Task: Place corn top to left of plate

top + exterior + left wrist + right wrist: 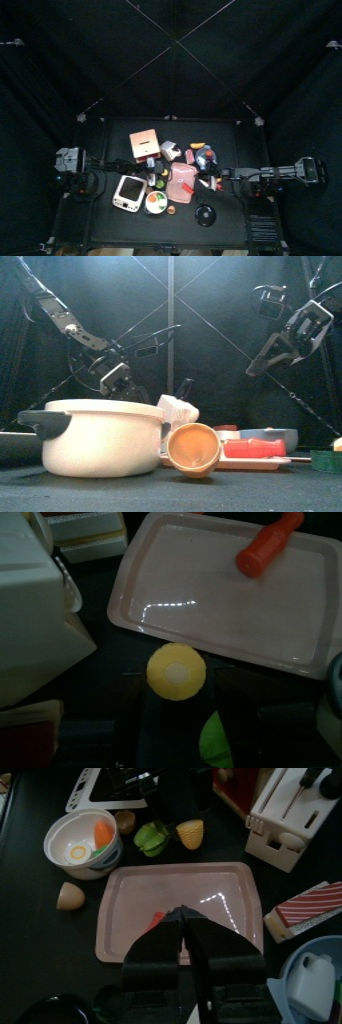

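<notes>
Corn top (pixel 175 672): you will find it lying on the bench (pixel 40 928), just beside one long edge of the pink plate (pixel 201 602), on the side of the plate that faces the left arm. A narrow strip of bare bench separates it from the rim; it does not touch the plate. No gripper holds it. A green piece (pixel 154 838) lies close beside it, and a white bowl (pixel 90 840) with an orange and a white item inside stands a little further along the same side.

Plate contents: one red-orange item (pixel 267 542) rests on the plate near a corner; you can see nothing else on it.

Left gripper (pixel 118 381): it hangs low behind the large cream pot (pixel 100 436), and its wrist camera looks down on the corn top and the plate edge. You cannot tell from these views how wide it stands.

Right gripper (pixel 183 916): its jaws are closed together to a point and hold nothing. It hovers by the long edge of the plate on the right arm's side, well clear of the bench in the front view.

Other items noted: a white box (pixel 27 612) stands near the corn top on the side away from the plate, and a tan rounded piece (pixel 70 895) lies off a short end of the plate
</notes>
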